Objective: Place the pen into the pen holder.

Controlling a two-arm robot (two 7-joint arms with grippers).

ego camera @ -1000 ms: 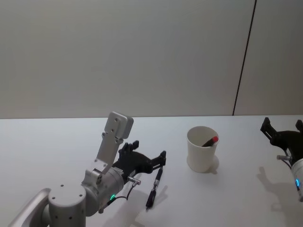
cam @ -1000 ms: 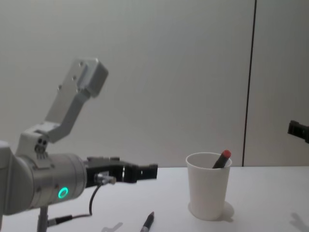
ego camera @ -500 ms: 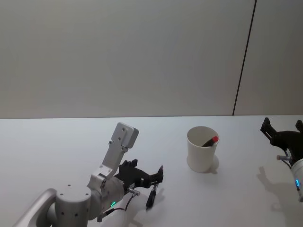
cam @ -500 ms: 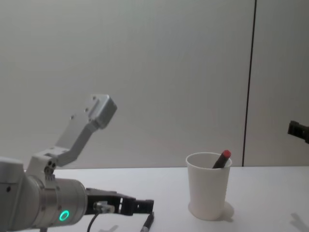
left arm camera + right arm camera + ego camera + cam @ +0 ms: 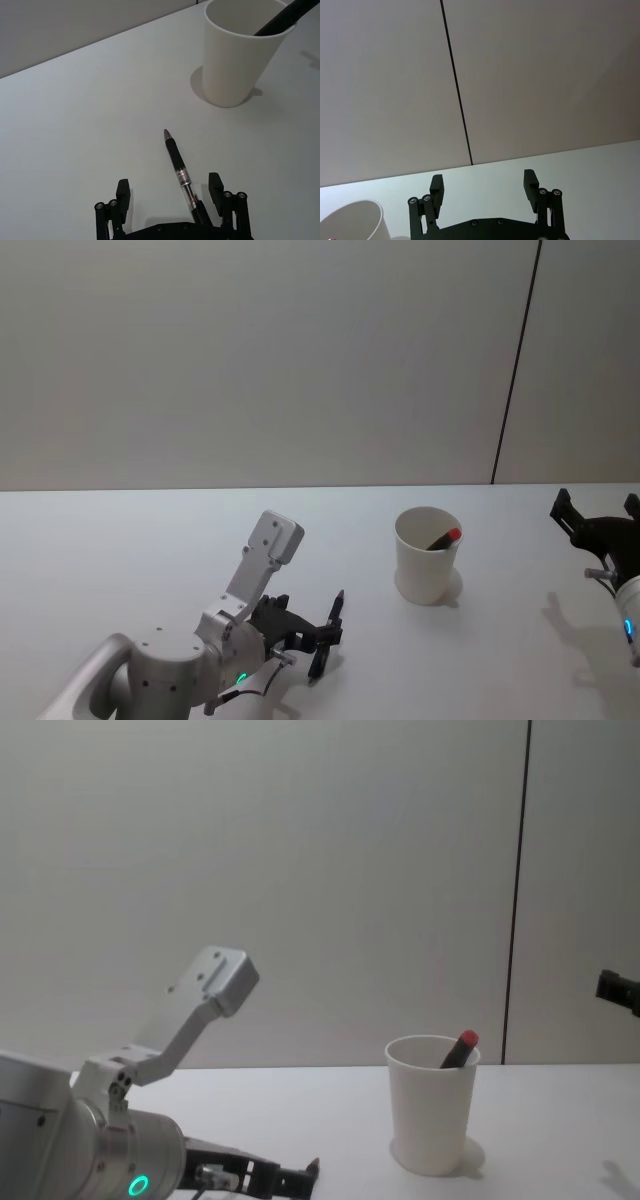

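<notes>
Nearest, at the front left of the white bench [image 5: 120, 540], the left gripper [image 5: 168, 181] sits low with its fingers [image 5: 122, 192] spread wide, gripping nothing. Between them lies the pen [image 5: 176, 161], flat on the bench and closer to one finger than the other, its dark tip aimed toward the back wall, left of the pen holder [image 5: 428, 560]. That white cup stands upright farther back, well apart from the pen, with a red-capped marker [image 5: 446, 537] leaning on its rim. Off to the right, the right gripper [image 5: 597, 508] hovers, fingers wide open and empty.
</notes>
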